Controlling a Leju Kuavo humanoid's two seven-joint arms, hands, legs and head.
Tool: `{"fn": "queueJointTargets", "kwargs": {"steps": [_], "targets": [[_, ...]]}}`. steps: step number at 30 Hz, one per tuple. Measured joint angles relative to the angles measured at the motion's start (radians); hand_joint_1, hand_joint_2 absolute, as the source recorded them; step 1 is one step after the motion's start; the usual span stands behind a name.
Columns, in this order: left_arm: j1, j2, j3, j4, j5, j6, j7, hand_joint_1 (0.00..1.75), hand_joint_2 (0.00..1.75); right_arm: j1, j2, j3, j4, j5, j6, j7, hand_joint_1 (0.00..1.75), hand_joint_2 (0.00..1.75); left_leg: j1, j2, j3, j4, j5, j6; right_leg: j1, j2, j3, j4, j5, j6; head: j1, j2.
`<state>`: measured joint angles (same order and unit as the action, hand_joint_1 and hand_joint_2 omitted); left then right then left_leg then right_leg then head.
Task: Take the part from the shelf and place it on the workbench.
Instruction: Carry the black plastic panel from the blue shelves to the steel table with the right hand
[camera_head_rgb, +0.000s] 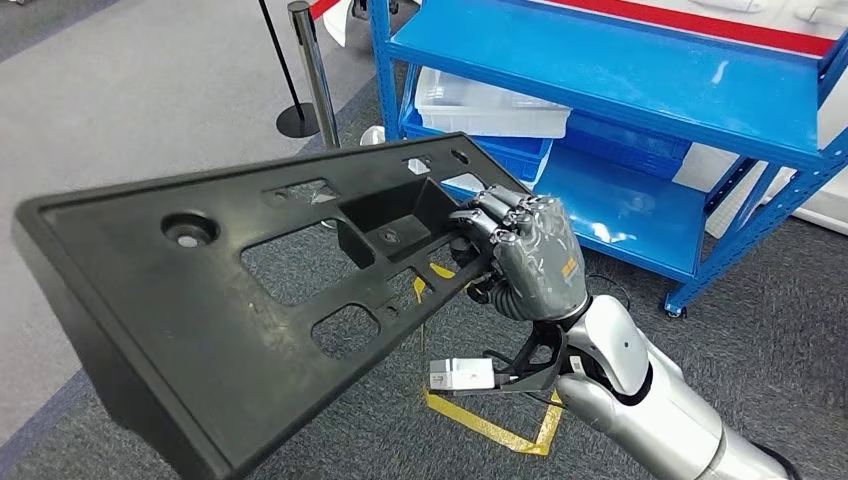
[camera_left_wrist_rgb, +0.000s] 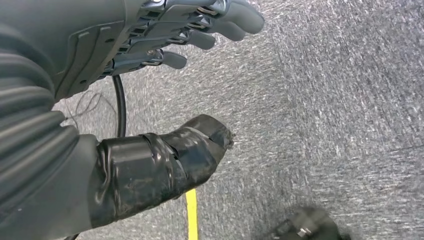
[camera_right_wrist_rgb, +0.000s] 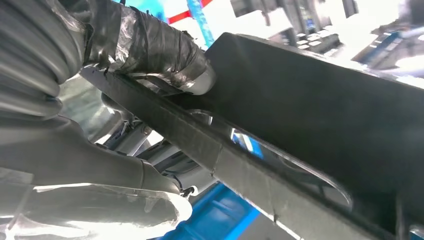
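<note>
The part is a large flat black plastic panel (camera_head_rgb: 190, 320) with several cut-outs and a recessed pocket. It is held up in the air, tilted, across the left and middle of the head view. My right hand (camera_head_rgb: 525, 255) grips its right edge, fingers hooked over the rim beside the pocket. In the right wrist view the taped thumb (camera_right_wrist_rgb: 150, 50) presses on the underside of the panel (camera_right_wrist_rgb: 310, 120). My left hand (camera_left_wrist_rgb: 165, 65) hangs over grey carpet with its fingers apart and nothing in it.
A blue metal shelf rack (camera_head_rgb: 640, 80) stands ahead at the upper right, with a white bin (camera_head_rgb: 490, 105) on its lower level. A stanchion post (camera_head_rgb: 310, 70) stands to its left. Yellow tape marks (camera_head_rgb: 500, 425) lie on the grey carpet.
</note>
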<state>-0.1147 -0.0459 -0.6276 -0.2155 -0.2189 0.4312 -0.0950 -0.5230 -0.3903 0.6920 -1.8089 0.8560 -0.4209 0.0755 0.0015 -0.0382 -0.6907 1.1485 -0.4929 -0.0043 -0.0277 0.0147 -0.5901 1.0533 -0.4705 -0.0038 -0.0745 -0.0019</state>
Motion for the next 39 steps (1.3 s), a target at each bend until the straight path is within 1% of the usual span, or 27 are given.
{"fn": "queueJointTargets", "kwargs": {"steps": [2, 3, 4, 5, 6, 8, 10, 12, 14, 16, 17, 18, 19, 20, 21, 23, 25, 27, 28, 29, 31, 33, 34, 35, 36, 38, 39], "targets": [[-0.003, 0.000, -0.003, 0.000, 0.000, 0.000, 0.000, 0.00, 1.75, 0.003, -0.001, 0.000, -0.006, 0.000, -0.001, 0.001, 1.75, 1.75, 0.008, 0.021, -0.057, 0.113, -0.044, -0.011, 0.001, -0.022, 0.001, 0.000, -0.002, -0.002, -0.004, 0.000], [-0.004, 0.000, -0.004, 0.000, -0.001, -0.001, 0.001, 0.00, 1.75, 0.005, -0.001, 0.000, -0.007, -0.003, -0.002, 0.002, 1.75, 1.75, 0.011, 0.025, -0.073, 0.144, -0.048, -0.014, 0.001, -0.034, 0.001, 0.001, -0.003, -0.002, -0.004, 0.000], [-0.004, 0.000, -0.005, 0.000, -0.003, -0.004, 0.003, 0.00, 1.75, 0.009, -0.001, 0.000, -0.010, -0.007, -0.004, 0.002, 1.75, 1.75, 0.012, 0.028, -0.073, 0.140, -0.035, -0.015, 0.001, -0.044, 0.002, 0.001, -0.004, -0.002, -0.004, 0.000], [-0.005, 0.001, -0.007, 0.000, -0.007, -0.009, 0.005, 0.00, 1.75, 0.014, -0.001, 0.000, -0.014, -0.013, -0.009, 0.002, 1.75, 1.75, 0.013, 0.033, -0.053, 0.100, -0.006, -0.014, 0.001, -0.054, 0.004, 0.001, -0.006, -0.001, -0.004, 0.000], [-0.006, 0.002, -0.009, 0.000, -0.011, -0.014, 0.007, 0.00, 1.75, 0.020, -0.001, 0.000, -0.019, -0.020, -0.015, 0.002, 1.75, 1.75, 0.012, 0.045, -0.020, 0.035, 0.027, -0.012, 0.001, -0.063, 0.007, 0.000, -0.008, 0.001, -0.004, 0.000], [-0.014, 0.003, -0.016, -0.002, -0.019, -0.024, 0.010, 0.00, 1.75, 0.030, -0.001, -0.004, -0.031, -0.029, -0.028, 0.000, 1.75, 1.75, 0.000, 0.080, 0.038, -0.078, 0.063, -0.002, 0.004, -0.081, 0.012, -0.002, -0.012, 0.007, -0.003, 0.000], [-0.022, 0.004, -0.024, -0.004, -0.026, -0.032, 0.015, 0.00, 1.75, 0.038, -0.001, -0.008, -0.038, -0.032, -0.032, -0.003, 1.75, 1.75, -0.011, 0.089, 0.053, -0.111, 0.063, 0.009, 0.008, -0.098, 0.017, -0.008, -0.013, 0.016, -0.002, 0.000], [-0.028, 0.003, -0.030, -0.006, -0.034, -0.040, 0.027, 0.00, 1.75, 0.042, -0.001, -0.010, -0.043, -0.031, -0.029, -0.006, 1.75, 1.75, -0.009, 0.069, 0.055, -0.122, 0.068, 0.020, 0.007, -0.107, 0.022, -0.012, -0.017, 0.026, -0.002, 0.000], [-0.037, 0.001, -0.036, -0.007, -0.041, -0.051, 0.044, 0.00, 1.75, 0.044, -0.001, -0.010, -0.048, -0.027, -0.027, -0.007, 1.75, 1.75, -0.005, 0.052, 0.064, -0.136, 0.075, 0.036, 0.006, -0.076, 0.009, 0.026, -0.046, 0.030, 0.001, 0.000], [-0.053, -0.001, -0.041, -0.008, -0.042, -0.059, 0.060, 0.00, 1.75, 0.048, -0.001, -0.010, -0.054, -0.017, -0.026, -0.005, 1.75, 1.75, -0.005, 0.034, 0.068, -0.140, 0.077, 0.047, 0.008, -0.033, -0.045, 0.142, -0.105, 0.026, 0.004, 0.000], [-0.061, -0.004, -0.045, -0.009, -0.041, -0.061, 0.070, 0.00, 1.75, 0.052, -0.001, -0.010, -0.059, -0.013, -0.024, -0.001, 1.75, 1.75, -0.006, 0.023, 0.068, -0.139, 0.077, 0.050, 0.010, -0.024, -0.079, 0.209, -0.129, 0.025, 0.004, 0.000], [-0.069, -0.009, -0.048, -0.011, -0.041, -0.062, 0.081, 0.00, 1.75, 0.056, -0.001, -0.010, -0.063, -0.010, -0.020, 0.003, 1.75, 1.75, -0.006, 0.010, 0.068, -0.137, 0.076, 0.050, 0.010, -0.019, -0.105, 0.254, -0.137, 0.025, 0.004, 0.000], [-0.074, -0.014, -0.052, -0.012, -0.042, -0.061, 0.094, 0.00, 1.75, 0.058, 0.000, -0.010, -0.068, -0.008, -0.014, 0.009, 1.75, 1.75, -0.007, -0.003, 0.068, -0.134, 0.075, 0.051, 0.010, -0.017, -0.115, 0.265, -0.126, 0.026, 0.004, 0.000], [-0.080, -0.019, -0.054, -0.013, -0.045, -0.061, 0.106, 0.00, 1.75, 0.057, 0.001, -0.010, -0.074, -0.007, -0.007, 0.015, 1.75, 1.75, -0.006, -0.017, 0.068, -0.129, 0.073, 0.050, 0.009, -0.014, -0.106, 0.237, -0.096, 0.027, 0.004, 0.000], [-0.085, -0.024, -0.056, -0.014, -0.049, -0.063, 0.116, 0.00, 1.75, 0.056, 0.001, -0.010, -0.080, -0.006, 0.000, 0.020, 1.75, 1.75, -0.005, -0.030, 0.067, -0.122, 0.070, 0.048, 0.006, -0.006, -0.082, 0.180, -0.056, 0.028, 0.004, 0.000], [-0.100, -0.030, -0.057, -0.016, -0.057, -0.074, 0.128, 0.00, 1.75, 0.054, 0.003, -0.010, -0.089, 0.000, 0.008, 0.028, 1.75, 1.75, -0.006, -0.053, 0.058, -0.102, 0.061, 0.039, -0.001, 0.032, -0.035, 0.068, -0.008, 0.028, 0.005, 0.000], [-0.117, -0.031, -0.062, -0.016, -0.066, -0.092, 0.133, 0.00, 1.75, 0.054, 0.007, -0.010, -0.098, 0.008, 0.010, 0.032, 1.75, 1.75, -0.005, -0.073, 0.041, -0.090, 0.060, 0.029, -0.002, 0.052, -0.021, 0.029, -0.007, 0.026, 0.006, 0.000], [-0.127, -0.030, -0.071, -0.017, -0.073, -0.107, 0.134, 0.00, 1.75, 0.053, 0.013, -0.010, -0.108, 0.016, 0.010, 0.035, 1.75, 1.75, 0.000, -0.085, 0.032, -0.089, 0.064, 0.020, 0.000, 0.034, -0.020, 0.025, -0.004, 0.019, 0.007, 0.000], [-0.129, -0.030, -0.074, -0.017, -0.075, -0.112, 0.134, 0.00, 1.75, 0.051, 0.016, -0.010, -0.114, 0.020, 0.010, 0.038, 1.75, 1.75, -0.001, -0.073, 0.027, -0.081, 0.060, 0.016, 0.000, 0.025, -0.018, 0.023, -0.003, 0.014, 0.005, 0.000], [-0.133, -0.029, -0.077, -0.017, -0.076, -0.116, 0.134, 0.00, 1.75, 0.050, 0.017, -0.010, -0.121, 0.024, 0.012, 0.042, 1.75, 1.75, -0.002, -0.049, 0.015, -0.056, 0.046, 0.010, -0.002, 0.015, -0.016, 0.021, -0.001, 0.009, 0.000, 0.000], [-0.143, -0.029, -0.081, -0.017, -0.077, -0.126, 0.135, 0.00, 1.75, 0.049, 0.021, -0.010, -0.136, 0.033, 0.019, 0.051, 1.75, 1.75, -0.001, 0.006, -0.036, 0.045, -0.002, -0.002, 0.000, -0.007, -0.014, 0.019, -0.002, 0.001, -0.008, 0.000], [-0.152, -0.030, -0.087, -0.019, -0.080, -0.137, 0.135, 0.00, 1.75, 0.049, 0.022, -0.010, -0.146, 0.041, 0.026, 0.060, 1.75, 1.75, 0.005, 0.026, -0.092, 0.152, -0.036, -0.008, 0.004, -0.031, -0.014, 0.019, -0.004, -0.002, -0.009, 0.000], [-0.154, -0.030, -0.091, -0.020, -0.082, -0.142, 0.135, 0.00, 1.75, 0.051, 0.022, -0.010, -0.151, 0.046, 0.028, 0.065, 1.75, 1.75, 0.006, 0.028, -0.102, 0.166, -0.032, -0.008, 0.005, -0.042, -0.013, 0.019, -0.005, -0.003, -0.009, 0.000], [-0.155, -0.030, -0.095, -0.021, -0.084, -0.147, 0.135, 0.00, 1.75, 0.052, 0.023, -0.010, -0.156, 0.050, 0.029, 0.069, 1.75, 1.75, 0.007, 0.030, -0.092, 0.143, -0.011, -0.006, 0.007, -0.052, -0.012, 0.019, -0.007, -0.004, -0.010, 0.000], [-0.155, -0.030, -0.099, -0.021, -0.085, -0.150, 0.135, 0.00, 1.75, 0.053, 0.023, -0.010, -0.161, 0.053, 0.028, 0.073, 1.75, 1.75, 0.006, 0.035, -0.065, 0.089, 0.021, -0.002, 0.008, -0.062, -0.009, 0.019, -0.009, -0.004, -0.009, 0.000], [-0.161, -0.030, -0.103, -0.022, -0.086, -0.154, 0.134, 0.00, 1.75, 0.056, 0.024, -0.010, -0.171, 0.056, 0.028, 0.079, 1.75, 1.75, -0.006, 0.067, 0.002, -0.040, 0.066, 0.012, 0.011, -0.079, -0.004, 0.016, -0.012, -0.001, -0.009, 0.000], [-0.165, -0.030, -0.104, -0.022, -0.086, -0.156, 0.134, 0.00, 1.75, 0.058, 0.024, -0.010, -0.174, 0.056, 0.027, 0.081, 1.75, 1.75, -0.013, 0.079, 0.023, -0.081, 0.074, 0.019, 0.012, -0.087, -0.001, 0.013, -0.013, 0.001, -0.009, 0.000]]}}
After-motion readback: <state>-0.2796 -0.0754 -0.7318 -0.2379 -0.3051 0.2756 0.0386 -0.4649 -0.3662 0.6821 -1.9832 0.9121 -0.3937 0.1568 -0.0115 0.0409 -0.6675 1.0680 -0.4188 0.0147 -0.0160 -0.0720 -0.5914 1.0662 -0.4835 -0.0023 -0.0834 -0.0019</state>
